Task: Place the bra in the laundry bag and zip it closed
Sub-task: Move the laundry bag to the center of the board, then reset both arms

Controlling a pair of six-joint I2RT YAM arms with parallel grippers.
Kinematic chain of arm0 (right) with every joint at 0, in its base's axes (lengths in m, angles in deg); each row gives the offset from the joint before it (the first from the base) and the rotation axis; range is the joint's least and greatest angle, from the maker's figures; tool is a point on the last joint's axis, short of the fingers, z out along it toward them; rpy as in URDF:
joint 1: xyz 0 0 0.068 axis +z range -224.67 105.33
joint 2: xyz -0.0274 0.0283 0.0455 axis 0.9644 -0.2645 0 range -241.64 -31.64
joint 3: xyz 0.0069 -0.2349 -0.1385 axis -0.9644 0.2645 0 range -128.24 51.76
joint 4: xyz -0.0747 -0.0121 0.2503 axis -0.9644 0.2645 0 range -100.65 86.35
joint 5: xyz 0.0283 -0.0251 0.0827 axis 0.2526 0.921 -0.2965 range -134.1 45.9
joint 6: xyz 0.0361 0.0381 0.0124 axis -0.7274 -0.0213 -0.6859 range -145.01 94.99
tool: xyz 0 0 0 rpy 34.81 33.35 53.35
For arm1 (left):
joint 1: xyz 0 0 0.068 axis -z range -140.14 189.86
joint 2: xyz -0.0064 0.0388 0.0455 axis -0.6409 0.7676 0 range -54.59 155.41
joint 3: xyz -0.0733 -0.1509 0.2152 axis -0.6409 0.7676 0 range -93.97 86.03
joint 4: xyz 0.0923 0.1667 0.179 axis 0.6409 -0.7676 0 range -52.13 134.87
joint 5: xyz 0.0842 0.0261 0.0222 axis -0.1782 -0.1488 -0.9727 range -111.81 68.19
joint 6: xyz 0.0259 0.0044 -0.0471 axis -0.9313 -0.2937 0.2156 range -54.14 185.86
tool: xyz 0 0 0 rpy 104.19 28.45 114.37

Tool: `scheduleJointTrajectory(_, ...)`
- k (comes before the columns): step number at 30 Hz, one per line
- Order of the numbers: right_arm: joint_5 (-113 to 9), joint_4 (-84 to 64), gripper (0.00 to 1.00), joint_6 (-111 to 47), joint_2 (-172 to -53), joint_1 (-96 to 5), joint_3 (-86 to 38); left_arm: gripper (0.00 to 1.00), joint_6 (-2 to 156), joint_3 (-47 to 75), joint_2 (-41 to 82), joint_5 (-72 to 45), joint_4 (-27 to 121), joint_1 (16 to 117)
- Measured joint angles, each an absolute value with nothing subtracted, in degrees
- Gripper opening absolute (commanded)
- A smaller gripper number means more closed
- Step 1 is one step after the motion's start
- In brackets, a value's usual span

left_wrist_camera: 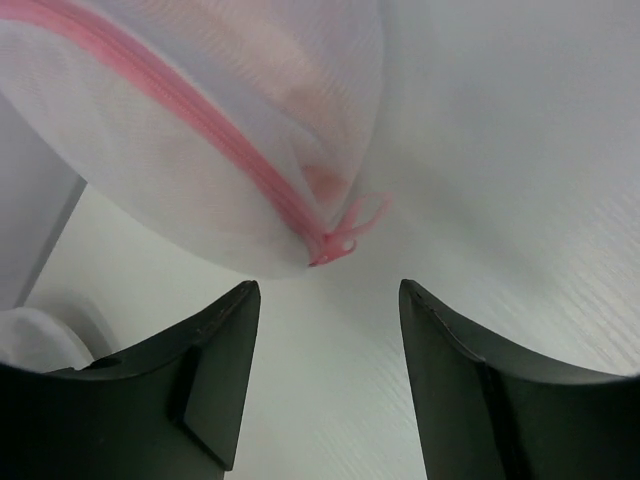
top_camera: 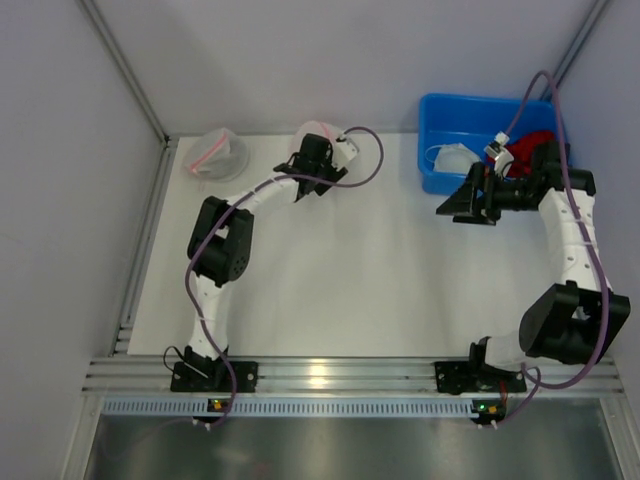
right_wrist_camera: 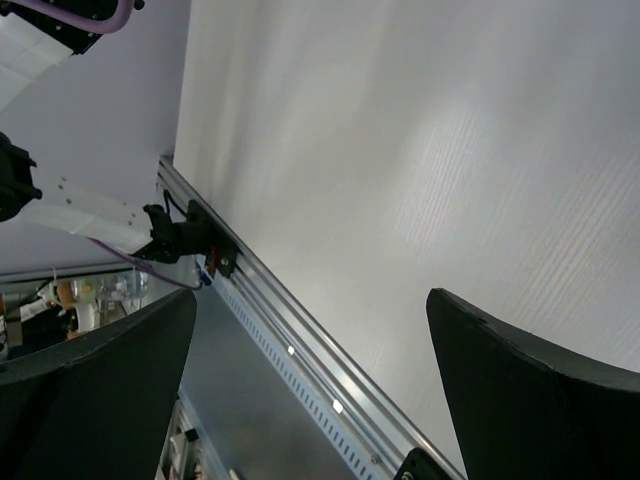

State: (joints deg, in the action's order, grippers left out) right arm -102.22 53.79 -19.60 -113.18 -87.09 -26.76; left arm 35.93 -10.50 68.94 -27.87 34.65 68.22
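The laundry bag (left_wrist_camera: 170, 150) is white mesh with a pink zipper (left_wrist_camera: 200, 120) that runs down to a pink pull (left_wrist_camera: 345, 235) at its edge. A pale pink shape inside the mesh (left_wrist_camera: 300, 80) looks like the bra. My left gripper (left_wrist_camera: 330, 300) is open just short of the pull, with only bare table between its fingers (left_wrist_camera: 215, 370). From above, this bag (top_camera: 318, 130) lies at the back of the table by the left gripper (top_camera: 320, 150). My right gripper (top_camera: 458, 203) hangs wide open and empty over the table (right_wrist_camera: 400, 150), just in front of the blue bin.
The blue bin (top_camera: 440, 110) at the back right holds red and white garments (top_camera: 530, 145). A second mesh bag with a pink zipper (top_camera: 215, 155) lies at the back left corner. The metal front rail (right_wrist_camera: 300, 340) shows in the right wrist view.
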Motion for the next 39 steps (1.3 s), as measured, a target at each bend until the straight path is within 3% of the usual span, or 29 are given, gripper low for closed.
scheduleJointTrajectory(2,-101.81,53.31,0.99,-19.63,-113.13,-87.13,-26.52,0.82,35.54,-10.61,68.78,-26.87,34.35,68.35)
scheduleJointTrajectory(3,-101.61,52.98,0.99,-19.63,-113.11,-87.16,-26.5,0.98,35.45,-10.61,68.61,-26.01,33.89,68.62)
scheduleJointTrajectory(16,-94.92,44.96,0.99,-18.86,-105.97,-84.73,-21.73,0.98,49.33,-11.26,46.36,-18.63,11.46,70.15)
scheduleJointTrajectory(28,-82.75,38.71,1.0,-15.04,-102.1,-67.81,-11.02,0.98,58.09,16.52,27.17,-12.13,-0.62,61.47)
scheduleJointTrajectory(39,-81.7,34.25,0.99,-15.8,-102.03,-63.22,-4.81,0.98,60.28,25.41,15.43,-13.69,-1.98,61.03)
